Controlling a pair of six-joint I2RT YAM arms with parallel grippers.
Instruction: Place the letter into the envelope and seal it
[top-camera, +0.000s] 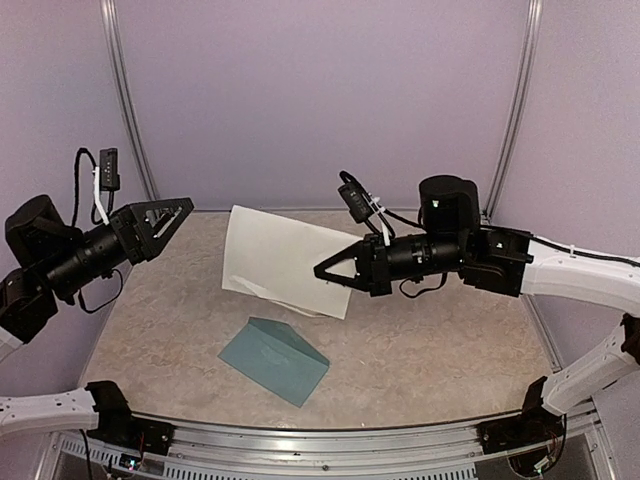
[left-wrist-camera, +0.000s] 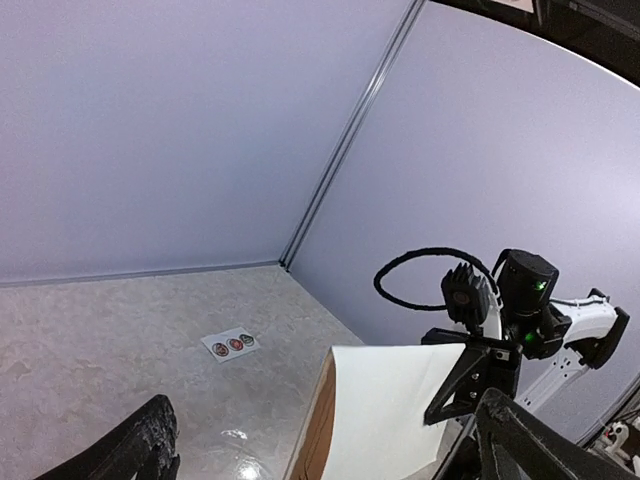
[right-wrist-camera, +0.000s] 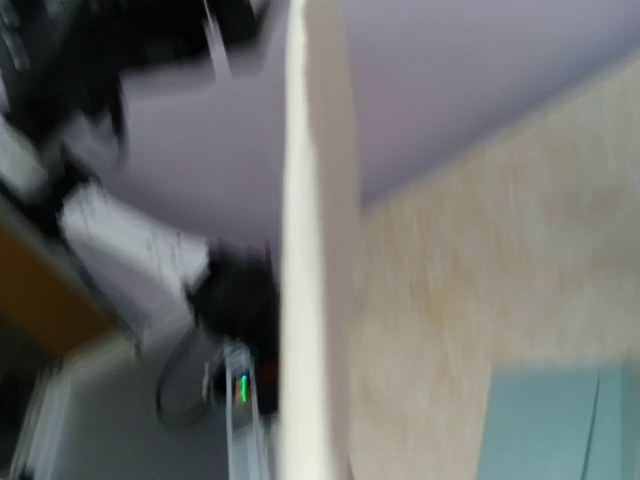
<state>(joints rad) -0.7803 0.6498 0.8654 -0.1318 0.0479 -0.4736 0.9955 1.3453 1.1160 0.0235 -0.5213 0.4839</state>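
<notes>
Hanging above the table (top-camera: 450, 350), the letter (top-camera: 275, 255) shows its white back, pinched at its right edge by the right gripper (top-camera: 322, 271). Below the letter, toward the arm bases, the envelope (top-camera: 275, 360) lies flat. Left of the letter, the left gripper (top-camera: 172, 222) stands wide and empty.

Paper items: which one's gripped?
The letter, white back showing, pinched by the right gripper; the teal envelope and the sticker strip lie flat, untouched.
</notes>
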